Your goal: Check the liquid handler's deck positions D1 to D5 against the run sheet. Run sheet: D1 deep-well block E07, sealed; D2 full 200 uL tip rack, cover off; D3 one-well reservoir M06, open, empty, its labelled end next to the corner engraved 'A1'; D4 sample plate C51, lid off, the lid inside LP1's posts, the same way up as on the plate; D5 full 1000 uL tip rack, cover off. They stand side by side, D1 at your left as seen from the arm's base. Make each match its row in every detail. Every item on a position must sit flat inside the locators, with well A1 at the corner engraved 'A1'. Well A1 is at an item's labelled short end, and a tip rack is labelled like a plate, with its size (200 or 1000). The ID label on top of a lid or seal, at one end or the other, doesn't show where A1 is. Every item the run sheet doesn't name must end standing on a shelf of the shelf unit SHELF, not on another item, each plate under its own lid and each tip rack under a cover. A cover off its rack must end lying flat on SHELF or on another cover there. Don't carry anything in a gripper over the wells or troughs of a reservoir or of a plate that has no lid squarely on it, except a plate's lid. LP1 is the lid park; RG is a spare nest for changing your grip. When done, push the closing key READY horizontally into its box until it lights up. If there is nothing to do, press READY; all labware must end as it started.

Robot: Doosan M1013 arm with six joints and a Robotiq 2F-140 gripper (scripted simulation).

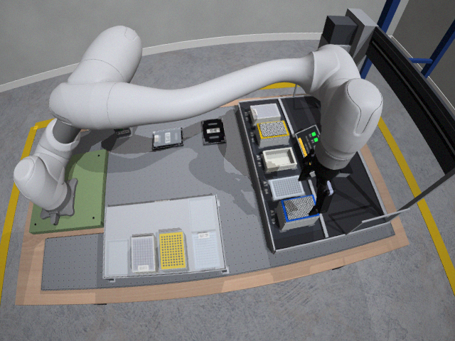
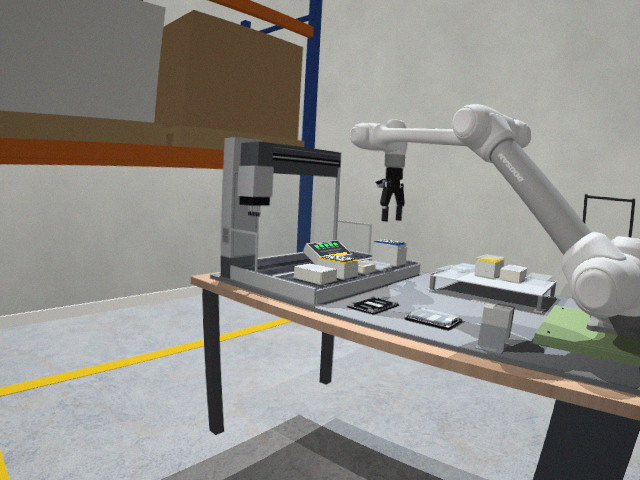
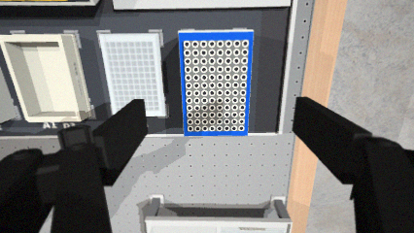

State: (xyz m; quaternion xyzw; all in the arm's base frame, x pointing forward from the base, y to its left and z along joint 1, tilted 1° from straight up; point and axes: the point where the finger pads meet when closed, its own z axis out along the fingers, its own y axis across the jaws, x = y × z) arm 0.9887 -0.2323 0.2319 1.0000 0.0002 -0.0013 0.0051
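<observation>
Deck (image 1: 272, 234) (dark, on a wood-edged table (image 1: 110, 293)) sits under the open tool (image 2: 391, 210).

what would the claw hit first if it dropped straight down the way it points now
Probably the front edge of the blue tip rack or the perforated table plate just before it. The open, empty claw hangs high above that border, so depth is hard to judge.
</observation>
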